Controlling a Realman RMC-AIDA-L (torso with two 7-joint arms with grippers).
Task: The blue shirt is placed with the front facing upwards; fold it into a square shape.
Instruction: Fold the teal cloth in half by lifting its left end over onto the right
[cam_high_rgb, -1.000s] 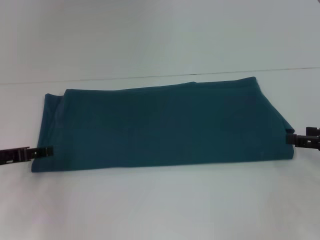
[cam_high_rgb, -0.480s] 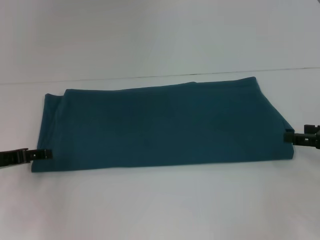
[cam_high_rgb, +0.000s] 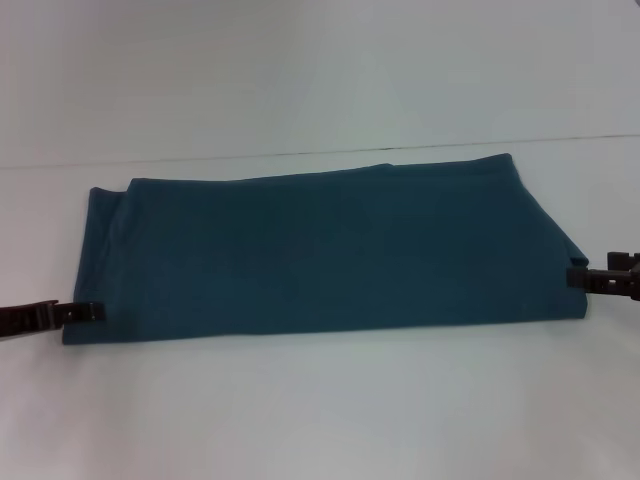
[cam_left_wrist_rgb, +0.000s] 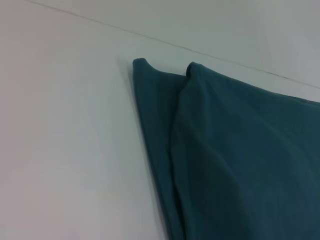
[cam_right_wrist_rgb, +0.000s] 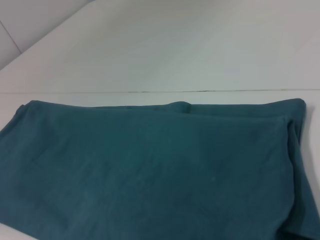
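Observation:
The blue shirt (cam_high_rgb: 320, 250) lies on the white table (cam_high_rgb: 320, 420), folded into a long flat band that runs left to right, with no lettering showing. My left gripper (cam_high_rgb: 95, 311) reaches in low from the left and meets the band's near left corner. My right gripper (cam_high_rgb: 574, 277) comes in from the right and hovers over the band's right end, near its front corner. The left wrist view shows the shirt (cam_left_wrist_rgb: 240, 160) with two layered corners at its left end. The right wrist view looks along the folded shirt (cam_right_wrist_rgb: 150, 170); no fingers appear in either wrist view.
A seam in the tabletop runs just behind the shirt, with more white table beyond it. Bare white tabletop stretches in front of the shirt and to its left (cam_left_wrist_rgb: 65, 150).
My left gripper has slid slightly toward the near edge along the shirt's left end. The right gripper has barely shifted, and the shirt keeps its shape.

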